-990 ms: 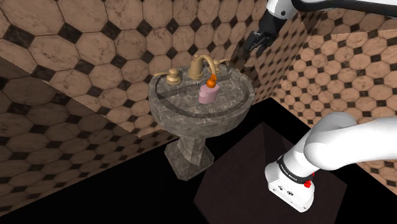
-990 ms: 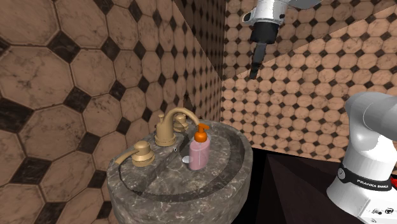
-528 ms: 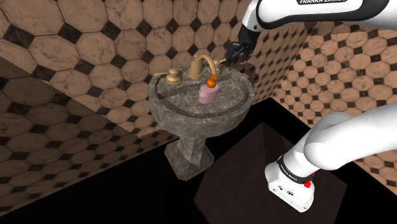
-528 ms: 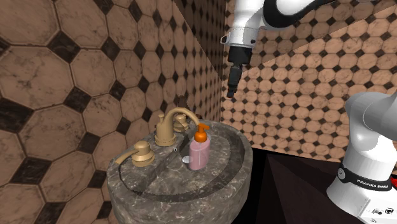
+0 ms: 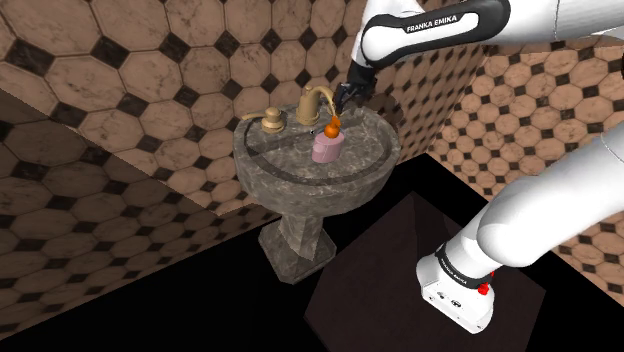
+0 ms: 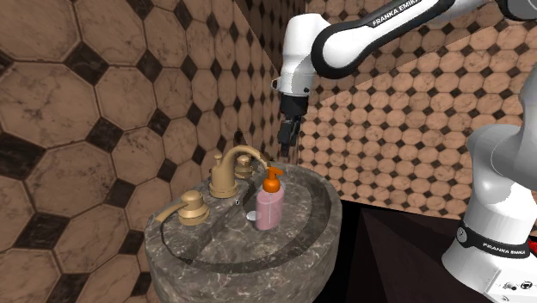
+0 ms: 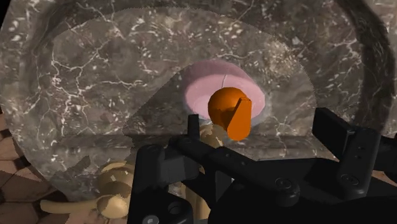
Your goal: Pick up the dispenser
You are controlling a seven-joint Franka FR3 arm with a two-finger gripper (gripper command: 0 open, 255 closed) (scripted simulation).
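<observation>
Inspection of the sink corner, tiled walls on both sides.

1. Dispenser (image 5: 326,148) (image 6: 269,205) (image 7: 219,89): pink body with orange pump, standing upright inside the basin of the sink (image 5: 290,172) (image 6: 284,267) (image 7: 83,83), on the faucet side. Its nozzle points away from the faucet in the second exterior view. Nothing touches it.

2. Sink: grey, marbled, on a pedestal, set into the corner. A brass faucet (image 5: 315,100) (image 6: 231,168) stands at the back rim, just beside the dispenser. A separate brass handle (image 5: 272,120) (image 6: 191,207) sits on the rim further to the shoulder view's left.

3. Gripper (image 5: 343,103) (image 6: 288,153) (image 7: 247,147): black, pointing down, hanging just above the pump and a little toward the back wall. In the second exterior view a clear gap shows between its tips and the pump top. Jaws stand apart, holding nothing. In the wrist view the two fingers (image 7: 149,167) are spread wide, and the orange pump lies ahead of them, between their lines, untouched by either.

4. Arm: white with dark joints, arching from the stand (image 5: 455,290) at the shoulder view's lower right, over the dark floor, across to the sink.

5. Surroundings: brown octagonal tiles with small black squares between them. A black area shows at floor level around the pedestal.
</observation>
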